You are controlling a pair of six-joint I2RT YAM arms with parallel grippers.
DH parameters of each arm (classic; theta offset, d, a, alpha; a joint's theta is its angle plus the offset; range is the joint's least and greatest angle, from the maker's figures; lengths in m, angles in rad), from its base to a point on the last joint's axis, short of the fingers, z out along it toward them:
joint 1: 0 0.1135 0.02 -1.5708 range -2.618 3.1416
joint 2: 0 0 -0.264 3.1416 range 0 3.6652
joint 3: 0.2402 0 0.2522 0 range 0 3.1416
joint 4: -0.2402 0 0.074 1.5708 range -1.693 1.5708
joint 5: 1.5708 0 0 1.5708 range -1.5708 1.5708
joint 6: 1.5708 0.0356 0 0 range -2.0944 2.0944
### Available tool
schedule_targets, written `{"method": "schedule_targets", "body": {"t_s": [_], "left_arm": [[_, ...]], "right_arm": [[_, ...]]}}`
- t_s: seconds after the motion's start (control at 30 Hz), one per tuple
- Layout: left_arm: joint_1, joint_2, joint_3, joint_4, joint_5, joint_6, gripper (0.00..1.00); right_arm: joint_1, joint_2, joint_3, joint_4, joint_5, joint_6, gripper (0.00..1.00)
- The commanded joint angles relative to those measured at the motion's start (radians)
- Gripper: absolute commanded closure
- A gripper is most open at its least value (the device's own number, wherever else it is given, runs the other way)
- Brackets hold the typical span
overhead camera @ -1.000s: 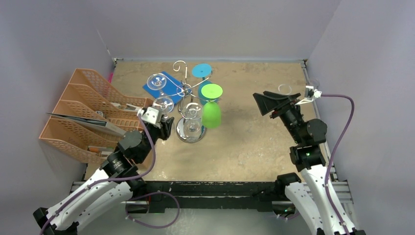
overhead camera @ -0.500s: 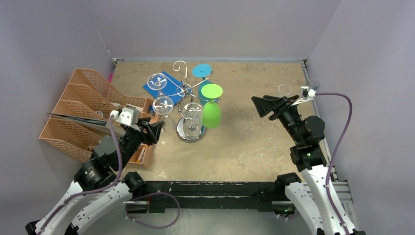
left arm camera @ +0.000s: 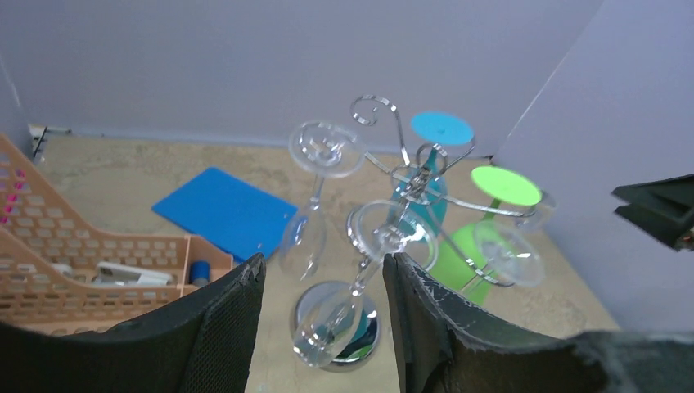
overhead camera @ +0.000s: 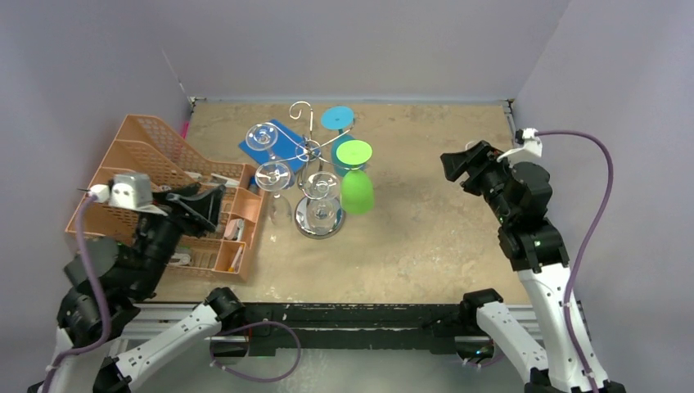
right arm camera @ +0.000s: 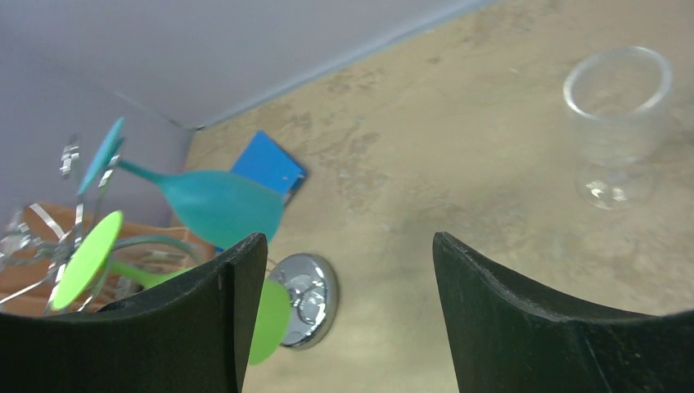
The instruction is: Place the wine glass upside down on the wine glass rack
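**Ana:** Where is the wine glass?

**Ben:** The wine glass [right arm camera: 615, 123] is clear, with a short stem. It stands upright on the table [overhead camera: 425, 237], well to the right of the wine glass rack [overhead camera: 331, 228]. Only the right wrist view shows it plainly.

**Ana:** So it isn't on the rack?

**Ben:** No, it is well apart from it, rim up, and nothing touches it.

**Ana:** What hangs on the rack itself?

**Ben:** Three clear glasses [overhead camera: 272, 174] hang bowl down on its left and near arms. A green glass [overhead camera: 356, 192] hangs on its right side and a teal glass [right arm camera: 217, 205] on its far right side. All of them have the foot on top.

**Ana:** And the right gripper?

**Ben:** The right gripper [overhead camera: 457, 168] hovers well to the right of the rack. Its jaws are spread wide with only bare table between them. In its own view the wine glass sits ahead, beyond the right finger.

**Ana:** The left one?

**Ben:** The left gripper [left arm camera: 323, 270] is raised to the left of the rack and points at it. Its fingers are parted and hold nothing.

**Ana:** Anything else nearby?

**Ben:** An orange file tray [overhead camera: 155, 160] stands left of the rack, under that gripper. A blue sheet [left arm camera: 225, 209] lies flat on the table at the rack's far left.
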Motion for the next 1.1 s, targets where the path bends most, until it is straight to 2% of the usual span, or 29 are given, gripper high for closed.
{"method": "schedule_targets", "body": {"t_s": [0.0,0.1,0.17,0.33,0.47,0.6,0.83,0.93,1.07], "left_arm": [[0.001,0.09,0.161,0.031,0.096,0.083,0.46],[0.001,0.118,0.215,0.086,0.232,0.12,0.46],[0.001,0.117,0.215,0.14,0.312,0.146,0.46],[0.001,0.114,0.18,0.23,0.472,0.179,0.46],[0.001,0.103,0.131,0.249,0.467,0.179,0.46],[0.001,0.06,0.031,0.337,0.453,0.174,0.44],[0.001,0.098,-0.003,0.37,0.434,0.154,0.35],[0.001,0.129,0.014,0.35,0.428,0.16,0.34],[0.001,0.139,-0.001,0.366,0.426,0.159,0.34]], "right_arm": [[0.0,0.08,0.128,-0.279,0.128,-0.051,0.26],[0.001,0.161,0.229,-0.398,0.146,-0.111,0.29],[0.001,0.235,0.313,-0.488,0.223,-0.175,0.34],[0.001,0.32,0.383,-0.541,0.287,-0.232,0.36],[0.0,0.424,0.497,-0.615,0.3,-0.26,0.38],[0.0,0.546,0.599,-0.719,0.314,-0.267,0.39],[-0.003,0.699,0.682,-0.719,0.371,-0.326,0.33],[-0.006,0.768,0.721,-0.719,0.383,-0.351,0.33],[-0.016,0.845,0.765,-0.702,0.42,-0.419,0.39]]}}
